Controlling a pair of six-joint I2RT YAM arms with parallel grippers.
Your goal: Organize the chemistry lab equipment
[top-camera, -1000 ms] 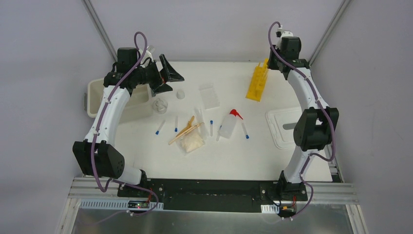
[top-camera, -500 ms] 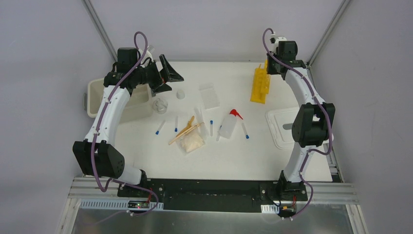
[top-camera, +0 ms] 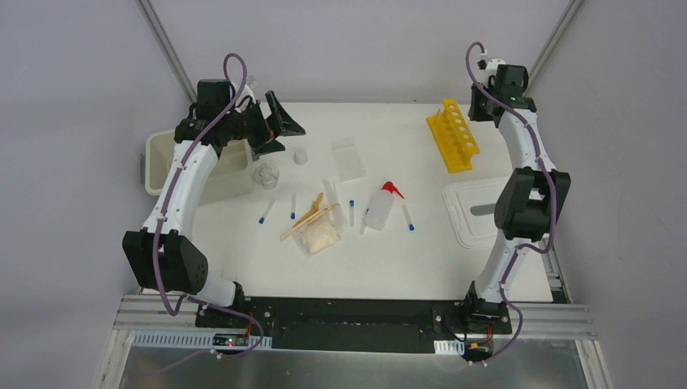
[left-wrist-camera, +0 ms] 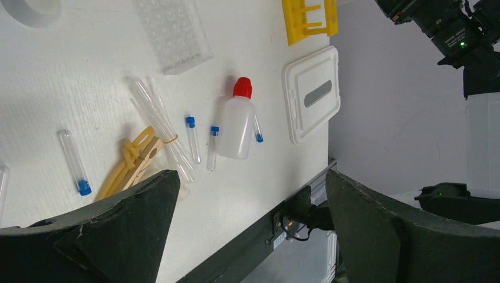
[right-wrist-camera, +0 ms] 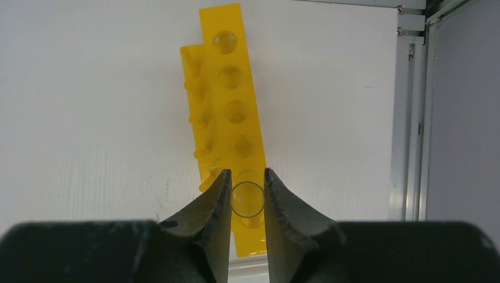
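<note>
The yellow tube rack (top-camera: 454, 134) stands at the back right with its holes facing up. My right gripper (right-wrist-camera: 247, 197) hangs over the rack's (right-wrist-camera: 233, 112) end hole, shut on a clear tube (right-wrist-camera: 234, 207) seen end-on as a ring. I cannot tell whether the tube's lower end sits in the hole. My left gripper (top-camera: 290, 138) is open and empty at the back left. The squeeze bottle (top-camera: 379, 209) with its red nozzle, several blue-capped tubes (top-camera: 266, 212), the wooden sticks (top-camera: 308, 217) and the beige packet (top-camera: 317, 237) lie mid-table. The beaker (top-camera: 266, 174) stands near the left gripper.
The cream bin (top-camera: 162, 154) sits at the left edge under the left arm. Its white lid (top-camera: 474, 212) lies at the right. A clear well plate (top-camera: 349, 159) and a small white cone (top-camera: 300, 156) sit at the back middle.
My right arm swung to the right. The yellow rack shifted right with it and turned to slant the other way. The left arm has barely moved.
</note>
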